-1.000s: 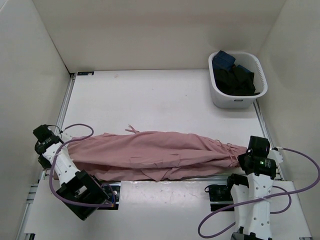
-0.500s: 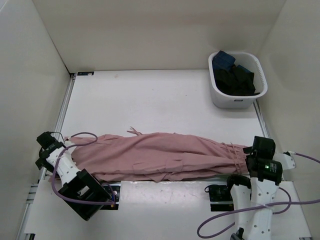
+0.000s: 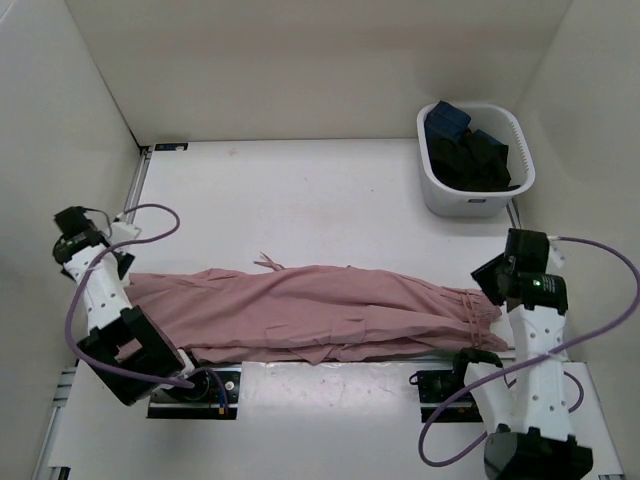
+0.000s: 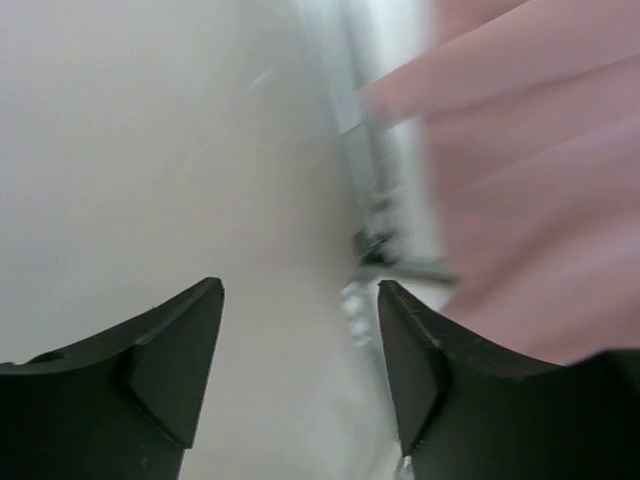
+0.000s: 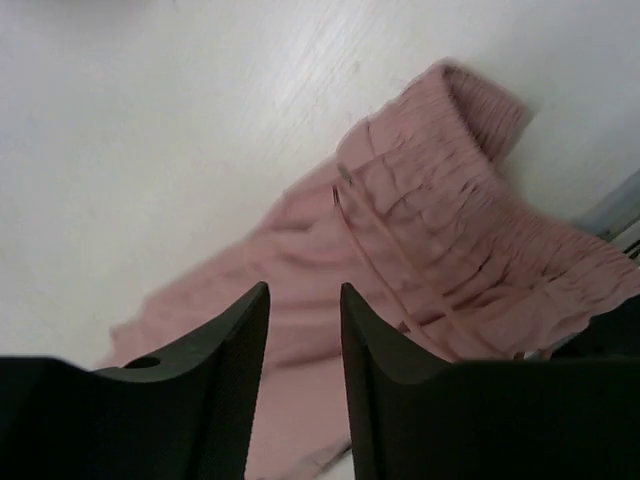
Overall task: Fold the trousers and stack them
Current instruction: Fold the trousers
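The dusty-pink trousers lie stretched left to right along the near edge of the table, legs to the left and gathered waist to the right. My left gripper hovers just left of the leg ends, open and holding nothing. In the left wrist view the pink fabric is off to the right of the left gripper. My right gripper is above the waist end. Its fingers stand a little apart with nothing between them, and the cloth lies below.
A white basket with dark blue and black garments stands at the back right. White walls close in the table on the left, back and right. A metal rail runs along the left table edge.
Both grippers have let go of the trousers and opened. The left one lifted off toward the back, the right one rose off the waist. The trousers settled flat.
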You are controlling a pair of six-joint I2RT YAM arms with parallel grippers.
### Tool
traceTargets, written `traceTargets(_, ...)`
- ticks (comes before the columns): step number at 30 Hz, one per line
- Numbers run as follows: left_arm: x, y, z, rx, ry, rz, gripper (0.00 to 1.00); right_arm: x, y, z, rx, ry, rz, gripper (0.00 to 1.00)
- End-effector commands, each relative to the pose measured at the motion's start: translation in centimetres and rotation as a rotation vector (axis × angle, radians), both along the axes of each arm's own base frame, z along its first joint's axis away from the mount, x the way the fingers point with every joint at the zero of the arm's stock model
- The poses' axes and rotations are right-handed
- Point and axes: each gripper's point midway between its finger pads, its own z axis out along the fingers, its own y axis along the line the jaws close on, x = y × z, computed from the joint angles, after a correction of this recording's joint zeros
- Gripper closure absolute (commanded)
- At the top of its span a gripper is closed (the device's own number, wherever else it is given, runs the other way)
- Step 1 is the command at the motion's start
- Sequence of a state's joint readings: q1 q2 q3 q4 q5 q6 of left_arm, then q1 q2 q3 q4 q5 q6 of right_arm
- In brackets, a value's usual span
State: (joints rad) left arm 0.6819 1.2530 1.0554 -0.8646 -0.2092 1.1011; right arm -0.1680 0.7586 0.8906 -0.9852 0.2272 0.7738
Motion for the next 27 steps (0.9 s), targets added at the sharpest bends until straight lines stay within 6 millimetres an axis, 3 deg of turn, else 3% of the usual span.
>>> traceTargets(1, -0.1, -6.4, -5.3, -0.263, 0.077, 0.002, 0.27, -0.3, 3.8, -2.9, 0.14, 0.082, 0.129, 0.62)
traceTargets(2, 0.2, -8.2, -6.4, -0.286, 0.103, -0.026, 0.28, -1.5, 4.2, -4.8, 0.165, 0.146, 0.112, 0.66)
traceTargets(3, -1.1, -9.4, -8.7, -0.308, 0.172, -0.032, 0.29, -2.2, 4.5, -6.0, 0.17, 0.182, 0.118, 0.69)
traceTargets(5, -1.5, -9.3, -10.2, -0.232, 0.209, -0.037, 0.3, -3.5, 5.9, -8.4, 0.25, 0.251, 0.137, 0.7)
traceTargets(6, -2.4, -9.9, -11.6, -0.212, 0.245, -0.045, 0.3, -4.7, 6.4, -10.8, 0.287, 0.333, 0.127, 0.7)
traceTargets(8, -2.1, -9.5, -12.6, -0.176, 0.238, -0.026, 0.3, -5.7, 6.5, -12.8, 0.306, 0.418, 0.105, 0.7)
traceTargets(11, -1.5, -9.4, -13.5, -0.191, 0.24, 0.015, 0.3, -4.7, 5.2, -14.3, 0.255, 0.426, 0.044, 0.7)
traceTargets(13, -0.1, -9.0, -13.7, -0.202, 0.22, 0.035, 0.3, -2.1, 3.1, -13.7, 0.149, 0.36, -0.006, 0.7)
traceTargets(17, 3.1, -8.6, -13.5, -0.24, 0.169, 0.075, 0.32, 0.7, 0.2, -14.1, 0.004, 0.441, -0.019, 0.73)
traceTargets(18, 3.7, -8.7, -13.5, -0.241, 0.164, 0.075, 0.32, 2.9, -0.3, -12.8, -0.022, 0.414, 0.005, 0.73)
traceTargets(19, 4.6, -8.4, -13.4, -0.24, 0.16, 0.075, 0.32, 3.8, -0.5, -13.2, -0.027, 0.444, 0.021, 0.74)
traceTargets(21, 5.6, -8.5, -13.3, -0.239, 0.152, 0.072, 0.33, 6.6, -0.9, -12.2, -0.053, 0.406, 0.044, 0.74)
traceTargets(22, 6.4, -8.6, -13.4, -0.239, 0.153, 0.06, 0.33, 9.0, -1.2, -11.2, -0.057, 0.366, 0.042, 0.74)
traceTargets(25, 7.6, -8.8, -13.6, -0.233, 0.155, 0.056, 0.33, 12.8, -1.1, -9.4, -0.05, 0.31, 0.07, 0.74)
traceTargets(27, 8.1, -8.7, -13.5, -0.234, 0.146, 0.067, 0.33, 14.0, -0.7, -8.8, -0.035, 0.291, 0.101, 0.74)
